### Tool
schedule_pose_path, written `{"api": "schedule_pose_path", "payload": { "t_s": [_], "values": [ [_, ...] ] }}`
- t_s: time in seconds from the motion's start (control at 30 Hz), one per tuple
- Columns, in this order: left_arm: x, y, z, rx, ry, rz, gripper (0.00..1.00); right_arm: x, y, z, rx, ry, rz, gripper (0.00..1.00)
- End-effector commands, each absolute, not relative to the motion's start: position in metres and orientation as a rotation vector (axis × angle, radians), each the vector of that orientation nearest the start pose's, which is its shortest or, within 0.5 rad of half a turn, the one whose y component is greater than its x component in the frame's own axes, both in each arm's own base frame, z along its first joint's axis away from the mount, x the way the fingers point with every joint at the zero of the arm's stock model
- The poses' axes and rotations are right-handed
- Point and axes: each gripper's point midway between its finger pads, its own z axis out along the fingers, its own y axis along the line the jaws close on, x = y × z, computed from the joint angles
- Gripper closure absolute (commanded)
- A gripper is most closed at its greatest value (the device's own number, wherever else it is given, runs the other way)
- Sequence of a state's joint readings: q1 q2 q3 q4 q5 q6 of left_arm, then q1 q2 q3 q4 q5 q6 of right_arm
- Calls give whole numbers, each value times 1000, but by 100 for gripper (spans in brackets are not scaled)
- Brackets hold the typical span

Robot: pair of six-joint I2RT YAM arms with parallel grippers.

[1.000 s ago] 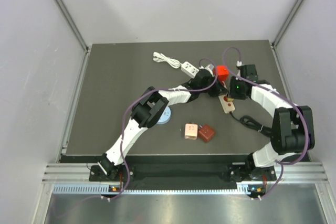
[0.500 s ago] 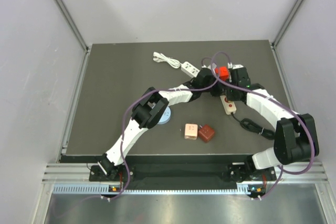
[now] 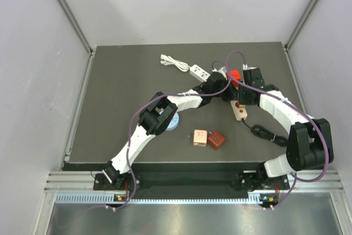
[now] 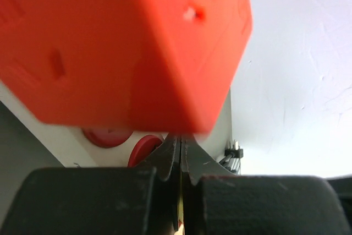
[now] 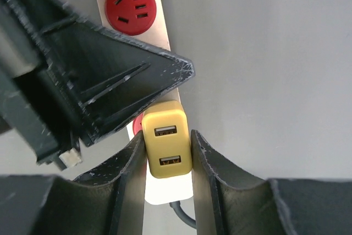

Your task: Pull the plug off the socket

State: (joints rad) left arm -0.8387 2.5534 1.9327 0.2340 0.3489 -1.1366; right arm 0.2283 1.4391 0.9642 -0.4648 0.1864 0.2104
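Note:
The socket is a cream power strip [image 3: 240, 113] with round red outlets [image 5: 132, 8]. A yellow two-port USB plug [image 5: 166, 146] sits in it, and my right gripper [image 5: 168, 136] is shut on the plug's two sides. In the top view my right gripper [image 3: 240, 96] hides part of the plug. My left gripper [image 4: 181, 138] is shut with nothing in it, its tips down on the strip just beside the plug, where its black fingers [image 5: 110, 81] show in the right wrist view. A red cube plug [image 4: 121, 42] sits at the strip's far end [image 3: 234, 75].
The strip's black cable [image 3: 267, 132] trails toward the right arm's base. A white power strip [image 3: 199, 71] with a coiled cord [image 3: 173, 61] lies at the back. A blue disc [image 3: 172, 120], a pink cube [image 3: 200, 137] and a brown cube [image 3: 216, 140] lie nearer the front.
My right arm has risen a little over the strip and its jaws have stayed shut on the yellow plug. The left arm has stayed put on the strip.

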Motion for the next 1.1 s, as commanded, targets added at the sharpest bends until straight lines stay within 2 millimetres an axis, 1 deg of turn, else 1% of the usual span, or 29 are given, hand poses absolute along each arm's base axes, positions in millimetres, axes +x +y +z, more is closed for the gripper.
{"api": "schedule_pose_path", "payload": {
  "t_s": [0.0, 0.07, 0.2, 0.23, 0.27, 0.3, 0.37, 0.43, 0.47, 0.5, 0.53, 0.57, 0.63, 0.67, 0.7, 0.73, 0.77, 0.8, 0.83, 0.87, 0.9, 1.0, 1.07],
  "values": [
    [316, -498, -110, -132, 2840, -1023, 100, 422, 31, 212, 304, 2073, 51, 100],
    [314, -495, -114, -133, 2846, -1014, 100, 420, 31, 206, 335, 2093, 130, 100],
    [313, -495, -114, -126, 2846, -1020, 100, 420, 26, 208, 301, 2069, 100, 100],
    [312, -495, -115, -126, 2846, -1020, 100, 420, 28, 212, 273, 2055, 71, 100],
    [311, -495, -116, -126, 2849, -1021, 100, 427, 23, 234, 210, 1960, -25, 100],
    [311, -495, -117, -127, 2850, -1022, 100, 423, 41, 231, 120, 1943, -37, 100],
    [309, -495, -119, -124, 2856, -1025, 100, 423, 47, 240, 65, 1921, -87, 100],
    [309, -497, -120, -122, 2858, -1023, 100, 423, 63, 243, 13, 1901, -49, 100],
    [308, -498, -121, -111, 2861, -1017, 100, 419, 65, 243, 18, 1882, -61, 100],
    [307, -498, -125, -106, 2871, -1003, 100, 420, 71, 247, 21, 1864, -45, 100],
    [307, -499, -125, -99, 2873, -998, 100, 421, 71, 247, 53, 1864, -23, 100],
    [303, -498, -127, -91, 2883, -982, 100, 424, 70, 251, 70, 1858, -19, 100],
    [295, -493, -138, -101, 2912, -963, 100, 429, 63, 253, 151, 1876, 17, 100],
    [294, -493, -140, -113, 2909, -983, 100, 438, 64, 264, 171, 1871, 60, 100],
    [293, -493, -140, -111, 2901, -995, 100, 442, 55, 266, 205, 1876, 64, 100],
    [289, -485, -145, -115, 2910, -965, 100, 442, 52, 266, 229, 1894, 63, 100],
    [289, -484, -144, -111, 2906, -962, 100, 449, 50, 275, 240, 1890, 71, 100],
    [287, -485, -143, -102, 2913, -981, 100, 453, 43, 275, 259, 1907, 68, 100],
    [287, -484, -142, -103, 2914, -984, 100, 451, 40, 266, 278, 1965, 74, 100],
    [286, -484, -144, -94, 2914, -981, 100, 460, 43, 263, 269, 2000, 104, 100],
    [287, -484, -143, -91, 2909, -984, 100, 462, 38, 258, 284, 2026, 98, 100],
    [287, -483, -143, -88, 2902, -988, 100, 462, 37, 247, 284, 2063, 112, 100],
    [285, -482, -144, -75, 2904, -984, 100, 462, 39, 246, 268, 2054, 139, 100]
  ]
}}
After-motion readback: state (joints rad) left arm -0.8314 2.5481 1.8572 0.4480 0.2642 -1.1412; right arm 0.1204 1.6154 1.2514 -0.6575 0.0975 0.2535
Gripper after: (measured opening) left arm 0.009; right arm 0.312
